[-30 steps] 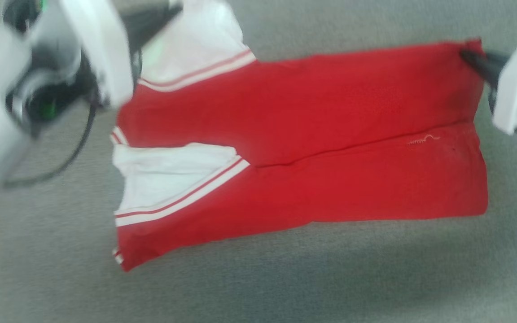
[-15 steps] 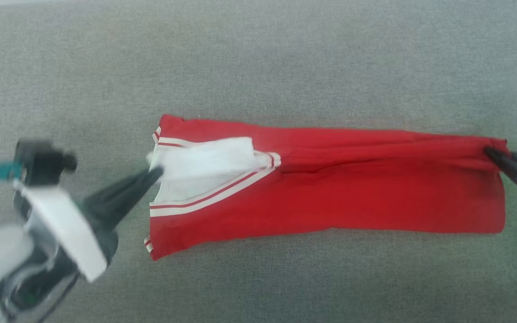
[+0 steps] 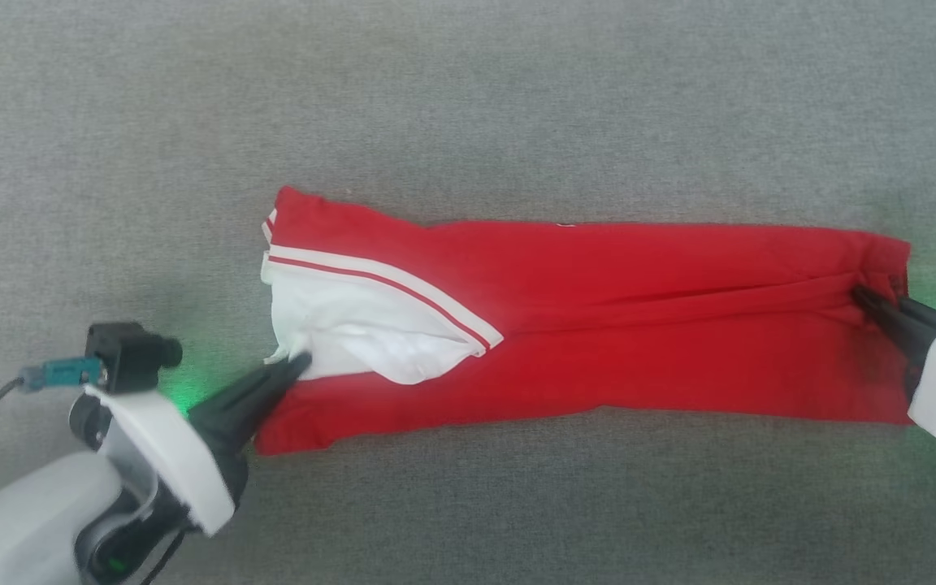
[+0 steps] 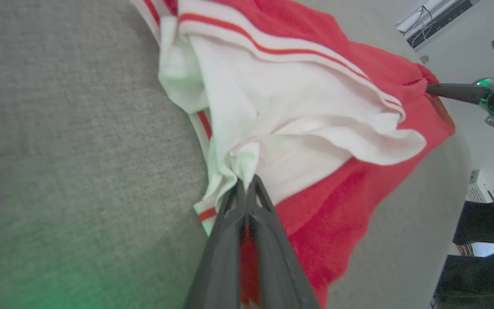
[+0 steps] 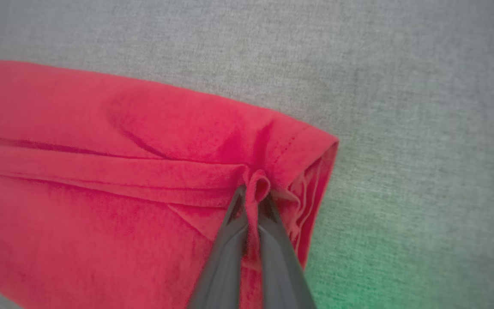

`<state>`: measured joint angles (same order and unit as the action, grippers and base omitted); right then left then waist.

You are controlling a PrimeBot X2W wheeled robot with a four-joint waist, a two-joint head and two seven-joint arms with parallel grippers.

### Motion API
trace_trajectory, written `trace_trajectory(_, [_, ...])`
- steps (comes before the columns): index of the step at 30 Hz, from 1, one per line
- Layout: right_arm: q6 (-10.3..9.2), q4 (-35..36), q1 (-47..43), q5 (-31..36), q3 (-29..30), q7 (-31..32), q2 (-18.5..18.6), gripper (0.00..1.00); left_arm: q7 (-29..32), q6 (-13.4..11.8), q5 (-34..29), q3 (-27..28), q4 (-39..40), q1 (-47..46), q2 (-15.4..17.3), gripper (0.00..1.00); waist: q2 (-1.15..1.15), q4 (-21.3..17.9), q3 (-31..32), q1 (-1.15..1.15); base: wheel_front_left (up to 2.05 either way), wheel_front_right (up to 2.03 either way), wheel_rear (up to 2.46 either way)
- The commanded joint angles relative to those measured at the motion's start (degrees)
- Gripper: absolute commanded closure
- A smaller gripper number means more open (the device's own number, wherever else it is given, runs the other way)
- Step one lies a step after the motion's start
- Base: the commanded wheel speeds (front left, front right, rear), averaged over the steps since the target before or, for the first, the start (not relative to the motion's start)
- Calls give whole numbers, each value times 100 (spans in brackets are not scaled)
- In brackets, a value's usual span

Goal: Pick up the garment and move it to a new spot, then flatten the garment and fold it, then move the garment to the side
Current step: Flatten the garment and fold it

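The left gripper (image 3: 299,364), its two long dark fingers pressed together, pinches a bunch of white sleeve fabric at the left end of the red soft-fabric jersey shirt with white sleeve parts and white stripe trim (image 3: 598,325); the right gripper (image 3: 860,296) is clamped likewise on a small loop of red hem at the opposite end; the shirt stretches between them as a long folded band, seemingly resting on the grey textured surface (image 3: 468,97).
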<state>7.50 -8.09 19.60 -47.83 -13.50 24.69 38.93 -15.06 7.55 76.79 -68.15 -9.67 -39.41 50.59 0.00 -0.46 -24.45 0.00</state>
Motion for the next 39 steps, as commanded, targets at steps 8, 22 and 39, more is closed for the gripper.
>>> trace_trajectory(8, [-5,-107,-70,-230,292,-183,-187,0,4,-21,-281,573,-571,276,-565,0,0,-1,112,0,0,0,0])
trace_trajectory(22, [0,-804,-654,-736,1176,1013,-413,0,-17,-6,-1961,3416,-759,1829,-2056,0,0,799,447,0,0,0,0])
trace_trajectory(39, [36,-987,-672,-75,1187,2477,-1145,38,-18,-10,-5606,6287,-421,2728,-3803,0,0,1252,646,0,0,0,0])
